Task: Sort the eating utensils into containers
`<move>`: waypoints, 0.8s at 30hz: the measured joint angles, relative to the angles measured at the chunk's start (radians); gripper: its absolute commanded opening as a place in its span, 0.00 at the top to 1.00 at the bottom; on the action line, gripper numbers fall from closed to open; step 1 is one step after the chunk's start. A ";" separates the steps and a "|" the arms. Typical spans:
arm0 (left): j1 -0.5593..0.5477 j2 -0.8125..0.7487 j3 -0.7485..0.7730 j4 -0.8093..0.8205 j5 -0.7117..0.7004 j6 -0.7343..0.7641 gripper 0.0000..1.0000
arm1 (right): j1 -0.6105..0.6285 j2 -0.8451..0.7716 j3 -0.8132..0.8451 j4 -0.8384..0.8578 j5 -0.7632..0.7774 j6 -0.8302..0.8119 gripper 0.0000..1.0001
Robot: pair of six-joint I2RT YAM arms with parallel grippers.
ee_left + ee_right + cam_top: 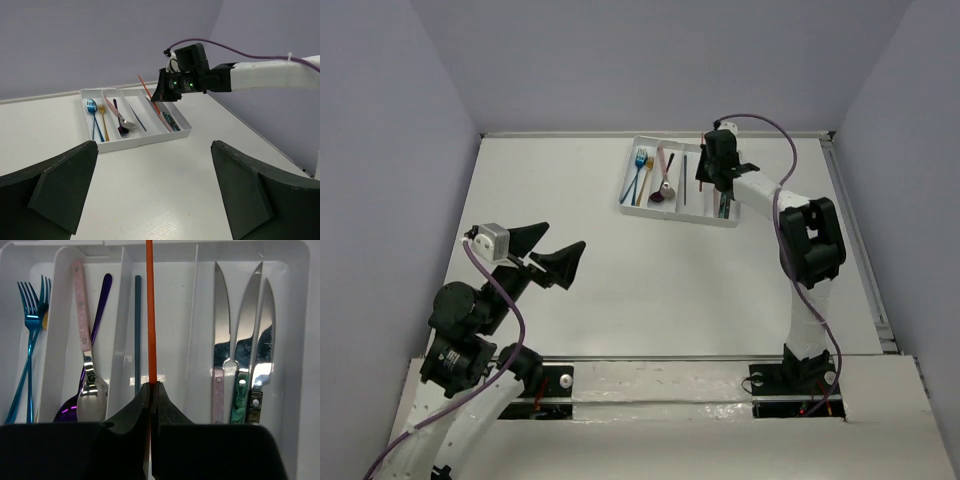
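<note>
Red chopstick (149, 315): clamped between our right gripper's (151, 388) closed jaws, projecting ahead of the fingertips above the tray (300, 340) compartment holding the teal chopstick (137, 330); we judge it light, stiff, slick, best pinched mid-shaft.

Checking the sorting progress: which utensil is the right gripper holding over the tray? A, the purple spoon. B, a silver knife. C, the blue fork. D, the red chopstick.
D: the right gripper is shut on the red chopstick, while the silver knives, blue fork and purple spoon lie in the white tray.
</note>
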 measured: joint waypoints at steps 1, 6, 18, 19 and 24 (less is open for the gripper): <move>0.001 0.000 0.000 0.000 0.000 0.000 0.01 | -0.005 0.027 0.017 -0.002 -0.008 0.004 1.00; 0.002 0.000 0.000 0.000 0.000 0.000 0.01 | 0.001 0.124 0.077 -0.034 -0.050 0.021 0.23; 0.012 0.001 0.000 0.000 0.006 0.000 0.01 | 0.013 -0.129 -0.193 0.043 -0.095 0.036 0.01; 0.012 0.002 0.000 0.000 0.007 0.000 0.01 | 0.013 -0.206 -0.261 0.061 -0.100 0.037 0.00; 0.012 0.007 0.000 0.000 0.003 0.000 0.01 | 0.013 -0.579 -0.502 0.124 -0.119 0.031 0.00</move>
